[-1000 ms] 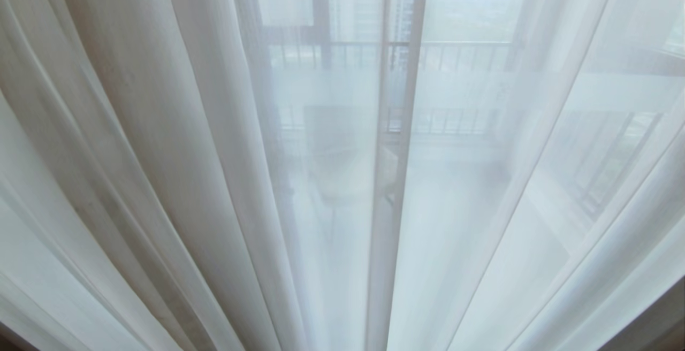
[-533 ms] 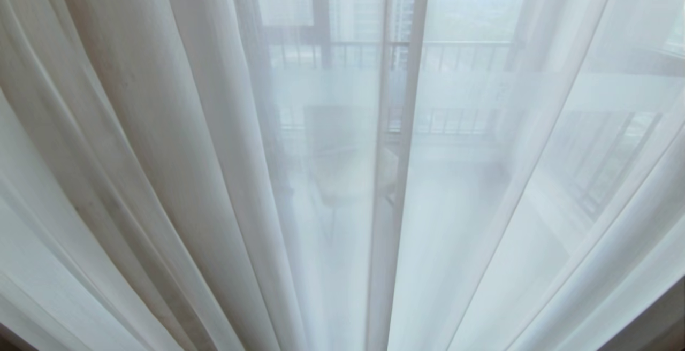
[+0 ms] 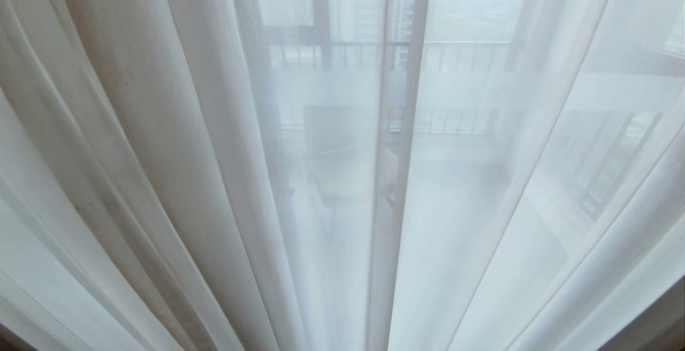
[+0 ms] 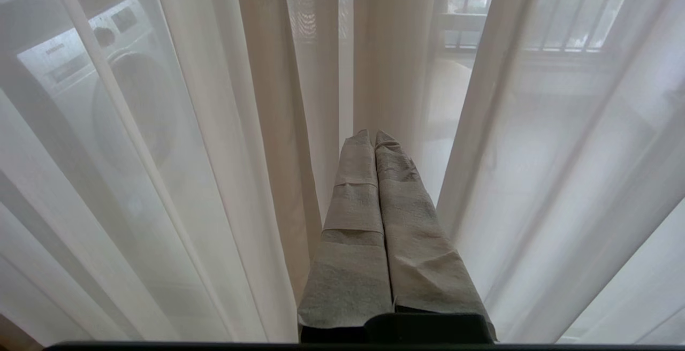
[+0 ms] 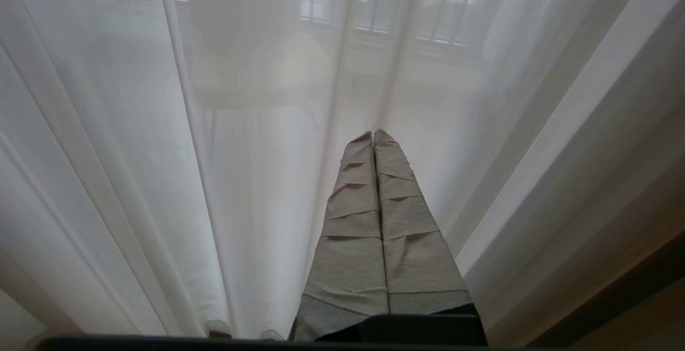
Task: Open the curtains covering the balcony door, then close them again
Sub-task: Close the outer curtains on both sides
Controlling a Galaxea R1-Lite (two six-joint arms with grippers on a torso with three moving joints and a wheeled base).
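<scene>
- The head view is filled by the curtains (image 3: 160, 180): thin white sheer fabric hanging in long vertical folds, drawn fully across.
- Two sheer panels meet at a vertical seam (image 3: 393, 180) slightly right of centre, running top to bottom.
- Behind the sheer, faintly visible, stands the balcony door (image 3: 321, 46) with its dark frame, and farther off a railing (image 3: 460, 51) and hazy buildings.
- Neither arm shows in the head view.
- In the left wrist view, the left gripper (image 4: 373, 136) has its cloth-wrapped fingers pressed together, holding nothing, and points at the folds just ahead of it. Whether the tips touch the fabric cannot be told.
- Through the sheer on that side a washing machine (image 4: 107, 99) shows dimly.
- In the right wrist view, the right gripper (image 5: 373, 135) is likewise pressed together and empty, aimed at the sheer close in front.
- The key relation: the fabric lies straight ahead of both grippers, its long axis vertical, folds running floor to ceiling. Neither arm looks clearly nearer, and the seam cannot be picked out for certain in either wrist view.
- Judgement: opening has not begun; the fingers would need to spread and take a vertical fold, then draw it sideways.
- No containers are in sight.
</scene>
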